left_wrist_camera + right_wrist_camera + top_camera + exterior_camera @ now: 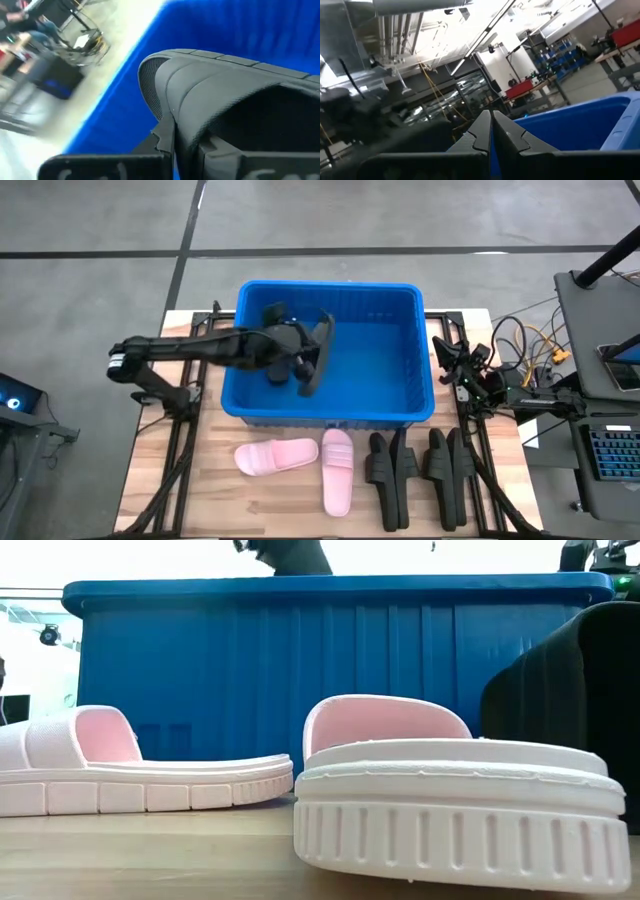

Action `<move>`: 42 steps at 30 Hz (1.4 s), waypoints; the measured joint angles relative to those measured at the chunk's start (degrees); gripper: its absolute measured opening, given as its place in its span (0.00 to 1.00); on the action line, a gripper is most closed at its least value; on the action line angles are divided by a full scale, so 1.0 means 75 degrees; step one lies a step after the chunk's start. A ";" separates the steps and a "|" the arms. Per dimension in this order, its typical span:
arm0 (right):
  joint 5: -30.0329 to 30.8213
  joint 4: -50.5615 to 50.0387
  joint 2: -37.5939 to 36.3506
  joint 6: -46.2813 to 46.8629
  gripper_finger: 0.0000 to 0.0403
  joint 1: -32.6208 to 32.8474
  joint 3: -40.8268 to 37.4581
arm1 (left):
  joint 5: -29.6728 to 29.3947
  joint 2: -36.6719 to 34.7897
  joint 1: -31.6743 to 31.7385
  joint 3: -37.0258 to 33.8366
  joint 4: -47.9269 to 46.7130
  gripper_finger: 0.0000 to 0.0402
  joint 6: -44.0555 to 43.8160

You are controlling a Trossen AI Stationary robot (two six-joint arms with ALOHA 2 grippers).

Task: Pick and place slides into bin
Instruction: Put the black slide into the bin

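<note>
Slides first: one black slide (pixel 316 355) up over the bin (pixel 330 413), edge-on and tilted, clamped in the left end effector (pixel 296 360), fingers shut on it. Seen close in the left wrist view as a dark ridged slab (pixel 235 110) against blue wall (pixel 125 100), pinched at the near edge. Left arm reaching in from the left side of the bench (pixel 200 480), stretched across the bin's left rim. Just the top of that arm and black slide peeking above the rim in the low view (pixel 290 552). Bin sitting at the far middle of the bench, bare blue floor showing on its right half. In front of it, on the wood, two pale pink slides: one (pixel 276 456) lying sideways, the other (pixel 338 470) pointing toward the bin, the pair close at the toe end. Same two filling the low view, one (pixel 130 765) at left, one (pixel 450 800) up close, blue ribbed wall (pixel 300 670) behind. Right of the pink ones, two pairs of black slides standing on edge, first pair (pixel 390 470) then second pair (pixel 448 472), near each other. Right end effector (pixel 444 362) parked just beside the bin's right rim, fingers pressed together with nothing between them, tips meeting in the right wrist view (pixel 492 132) with the blue rim (pixel 580 125) beyond.
</note>
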 joint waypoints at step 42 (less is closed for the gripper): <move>0.0004 -0.0002 0.0055 0.0190 0.02 0.0001 -0.0003 | -0.1461 0.2220 0.2753 -0.1103 -0.1988 0.00 0.1896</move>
